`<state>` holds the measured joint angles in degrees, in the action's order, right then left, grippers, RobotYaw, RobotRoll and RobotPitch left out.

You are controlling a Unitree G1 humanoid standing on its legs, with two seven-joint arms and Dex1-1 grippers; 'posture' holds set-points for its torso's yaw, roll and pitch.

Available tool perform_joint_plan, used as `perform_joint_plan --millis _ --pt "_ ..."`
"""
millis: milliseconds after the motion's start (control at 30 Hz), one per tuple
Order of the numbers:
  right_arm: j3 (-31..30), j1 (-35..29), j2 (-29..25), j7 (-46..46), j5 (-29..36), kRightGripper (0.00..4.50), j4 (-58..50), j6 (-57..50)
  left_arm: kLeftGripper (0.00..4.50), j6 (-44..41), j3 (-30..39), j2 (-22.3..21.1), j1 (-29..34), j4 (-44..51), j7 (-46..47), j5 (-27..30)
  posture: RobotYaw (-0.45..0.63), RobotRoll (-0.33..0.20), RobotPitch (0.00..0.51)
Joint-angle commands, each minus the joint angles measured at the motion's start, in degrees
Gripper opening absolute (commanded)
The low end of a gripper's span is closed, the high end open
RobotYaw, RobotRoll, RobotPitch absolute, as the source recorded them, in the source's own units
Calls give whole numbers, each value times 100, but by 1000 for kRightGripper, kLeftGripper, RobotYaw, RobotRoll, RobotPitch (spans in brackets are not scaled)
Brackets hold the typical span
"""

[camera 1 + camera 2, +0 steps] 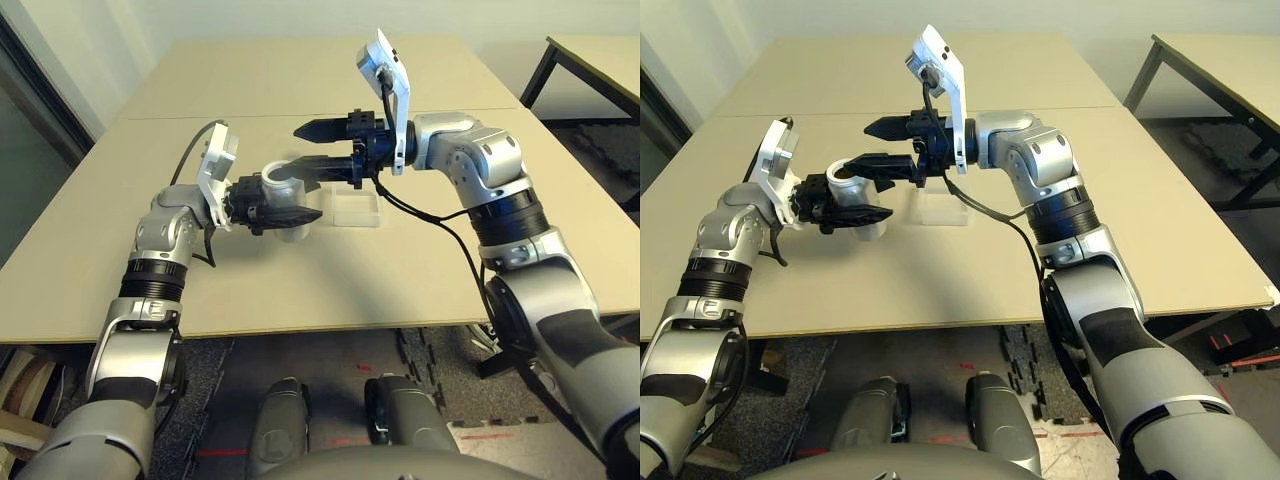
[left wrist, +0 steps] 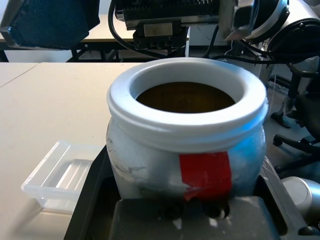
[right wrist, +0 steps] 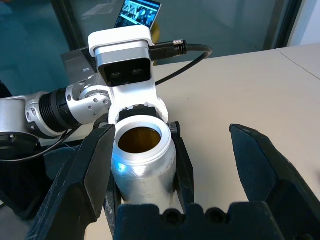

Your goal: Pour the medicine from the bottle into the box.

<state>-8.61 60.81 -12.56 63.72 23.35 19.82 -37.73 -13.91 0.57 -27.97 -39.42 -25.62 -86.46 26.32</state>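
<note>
Above the worktop, head views: the left gripper (image 1: pixel 283 205) is clamped on the bottle (image 1: pixel 283 185), held upright with its mouth open and no cap on it.
Box position, head views: the box (image 1: pixel 356 209) rests on the worktop (image 1: pixel 300 80), just beside the bottle on the robot's right and a little farther out.
Key relation: the bottle's long axis is vertical; judged from this, the pour needs a tilt of its mouth rightward, toward the box.
Right gripper, head views: the right gripper (image 1: pixel 880 145) points level to the left, jaws wide and holding nothing, just above the bottle's mouth.
Left wrist view: the bottle (image 2: pixel 186 130) sits between the fingers, red stripe facing the camera, dark contents inside; the box (image 2: pixel 65 172) lies below and to one side.
Right wrist view: the bottle (image 3: pixel 142 160) stands beyond the spread fingers (image 3: pixel 87 175).
Nearer arm: the left, which already carries the bottle.
</note>
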Motion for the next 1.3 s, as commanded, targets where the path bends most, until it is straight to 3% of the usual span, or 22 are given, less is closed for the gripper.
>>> perform_joint_plan --millis 33,400,700,967,1033,1167,1300 --pt "32 -7 -15 -26 10 4500 -1 17 2668 34 -8 -38 6 -27 -13 -24 -73 0 29" --pt "163 -448 -656 -185 -364 4500 326 504 2668 266 -14 -22 -11 -237 259 -221 -78 0 26" --pt "374 -1116 -1632 -287 -641 4500 592 924 2668 1539 -66 218 -361 -1253 1304 -1014 -103 0 30" --pt "510 -1545 -1997 -376 -673 4500 338 898 2668 2507 -261 415 -819 -2273 1988 -1708 -133 0 30" --pt "545 -1595 -2020 -397 -665 4500 279 875 2668 2738 -382 440 -994 -2603 2154 -1956 -139 0 29" --pt "602 -1697 -2074 -434 -631 4500 96 794 2668 3672 -1018 453 -1559 -3407 3333 -3150 -146 0 29" --pt "644 -1805 -2113 -466 -593 4500 -82 718 2668 4135 -1422 524 -2101 -3961 4621 -3970 -152 0 32"
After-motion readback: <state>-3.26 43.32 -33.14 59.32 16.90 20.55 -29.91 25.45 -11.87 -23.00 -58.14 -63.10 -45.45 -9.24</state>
